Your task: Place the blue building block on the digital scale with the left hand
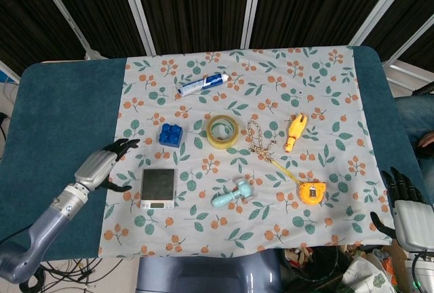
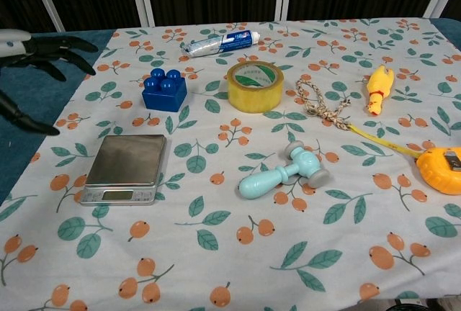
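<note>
The blue building block [image 1: 171, 134] [image 2: 165, 90] sits studs-up on the floral cloth, left of the tape roll. The small silver digital scale [image 1: 158, 187] [image 2: 125, 167] lies nearer the front edge, its platform bare. My left hand [image 1: 103, 164] [image 2: 32, 55] hovers above the cloth's left edge, open with fingers spread, holding nothing; its fingertips [image 1: 129, 144] point toward the block, a short gap away. My right hand [image 1: 410, 216] stays off the table's front right corner, open and empty.
On the cloth [image 1: 319, 83] lie a toothpaste tube [image 1: 202, 83], yellow tape roll [image 1: 223, 131], knotted rope [image 1: 258, 140], yellow rubber chicken [image 1: 294, 132], orange tape measure [image 1: 311, 190] and light-blue toy hammer [image 1: 232, 196]. Teal table surface [image 1: 61, 116] flanks the cloth.
</note>
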Motion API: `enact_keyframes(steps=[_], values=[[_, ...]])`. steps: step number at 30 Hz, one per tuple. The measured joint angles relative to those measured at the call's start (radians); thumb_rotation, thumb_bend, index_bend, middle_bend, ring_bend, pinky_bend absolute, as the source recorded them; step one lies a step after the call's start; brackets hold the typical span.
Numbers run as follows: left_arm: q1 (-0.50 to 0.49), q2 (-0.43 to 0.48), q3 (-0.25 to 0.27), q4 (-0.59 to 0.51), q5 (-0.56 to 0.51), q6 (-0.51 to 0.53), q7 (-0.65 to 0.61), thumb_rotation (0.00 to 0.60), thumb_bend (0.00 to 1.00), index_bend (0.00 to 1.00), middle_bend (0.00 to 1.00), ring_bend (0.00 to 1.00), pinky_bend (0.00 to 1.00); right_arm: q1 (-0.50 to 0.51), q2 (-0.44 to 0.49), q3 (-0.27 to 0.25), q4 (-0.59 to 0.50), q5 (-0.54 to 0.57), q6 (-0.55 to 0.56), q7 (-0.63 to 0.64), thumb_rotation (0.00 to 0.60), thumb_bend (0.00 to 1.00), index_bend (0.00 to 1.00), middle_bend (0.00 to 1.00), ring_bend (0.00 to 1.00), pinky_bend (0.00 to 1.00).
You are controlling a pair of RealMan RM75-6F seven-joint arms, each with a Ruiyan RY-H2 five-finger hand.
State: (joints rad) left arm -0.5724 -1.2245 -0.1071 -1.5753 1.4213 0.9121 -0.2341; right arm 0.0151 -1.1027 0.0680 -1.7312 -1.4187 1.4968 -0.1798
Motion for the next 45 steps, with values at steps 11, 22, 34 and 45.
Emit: enact_keyframes(steps=[11, 22, 34, 45], values=[[-0.209, -0.161, -0.093, 0.370, -0.053, -0.200, -0.113, 0.600, 0.00, 0.00, 0.14, 0.03, 0.14, 0.001, -0.001, 0.005, -0.001, 0.017, -0.005, -0.001, 0.600, 0.22, 0.00, 0.00, 0.06, 0.18], [-0.337, -0.364, -0.080, 0.622, -0.021, -0.318, -0.229, 0.600, 0.00, 0.00, 0.14, 0.03, 0.15, 0.005, 0.003, 0.009, 0.004, 0.030, -0.018, 0.016, 0.600, 0.22, 0.00, 0.00, 0.06, 0.18], [-0.410, -0.511, -0.050, 0.795, 0.018, -0.336, -0.279, 0.600, 0.11, 0.17, 0.32, 0.21, 0.33, 0.005, 0.007, 0.008, 0.003, 0.027, -0.017, 0.022, 0.600, 0.22, 0.00, 0.00, 0.06, 0.18], [-0.399, -0.521, -0.046, 0.848, 0.023, -0.248, -0.280, 0.600, 0.27, 0.30, 0.43, 0.29, 0.41, 0.006, 0.010, 0.005, 0.003, 0.024, -0.020, 0.024, 0.600, 0.22, 0.00, 0.00, 0.06, 0.18]])
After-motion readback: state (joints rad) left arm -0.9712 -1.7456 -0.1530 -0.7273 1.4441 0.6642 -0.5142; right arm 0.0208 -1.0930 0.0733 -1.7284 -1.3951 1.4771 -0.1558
